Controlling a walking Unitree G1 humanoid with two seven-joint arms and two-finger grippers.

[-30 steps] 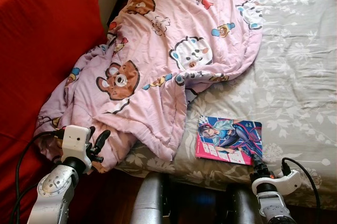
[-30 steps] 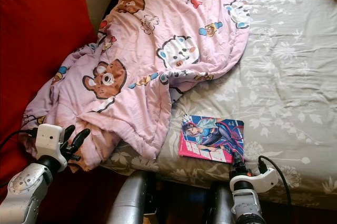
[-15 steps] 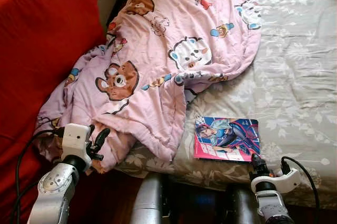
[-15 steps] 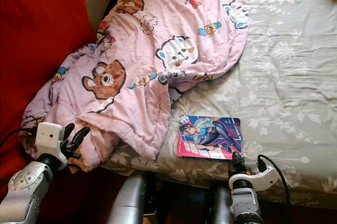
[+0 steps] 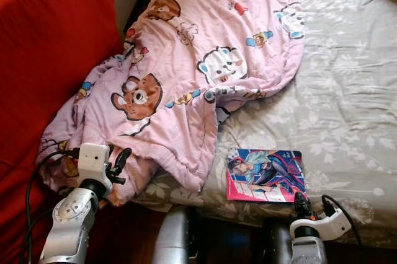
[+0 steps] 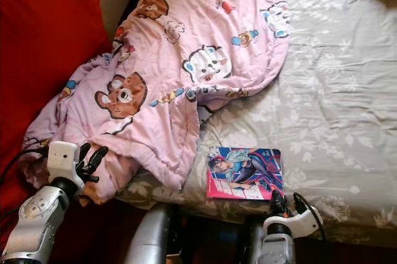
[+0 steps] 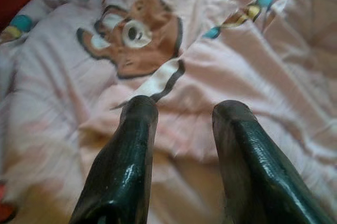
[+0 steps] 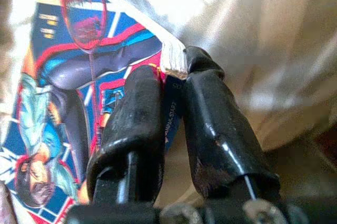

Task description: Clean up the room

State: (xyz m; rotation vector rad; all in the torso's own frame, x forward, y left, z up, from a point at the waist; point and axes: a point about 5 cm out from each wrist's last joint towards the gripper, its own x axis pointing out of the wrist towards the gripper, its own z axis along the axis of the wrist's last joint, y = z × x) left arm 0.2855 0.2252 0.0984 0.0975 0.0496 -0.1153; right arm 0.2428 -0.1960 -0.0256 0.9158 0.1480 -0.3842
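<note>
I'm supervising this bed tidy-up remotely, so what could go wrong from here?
The right gripper pinches only one corner of the comic book, so the cover may bend, tear or slip out when lifted. The book lies at the bed sheet edge; a slip could drop it off. The left gripper, open, points at the pink blanket hanging off the bed; a pull there could drag more of it down.

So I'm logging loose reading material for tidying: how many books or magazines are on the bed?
1. A colourful magazine lies on the grey floral sheet near the bed's front edge, its corner clamped by the right gripper. More could be hidden under the pink blanket.
</note>
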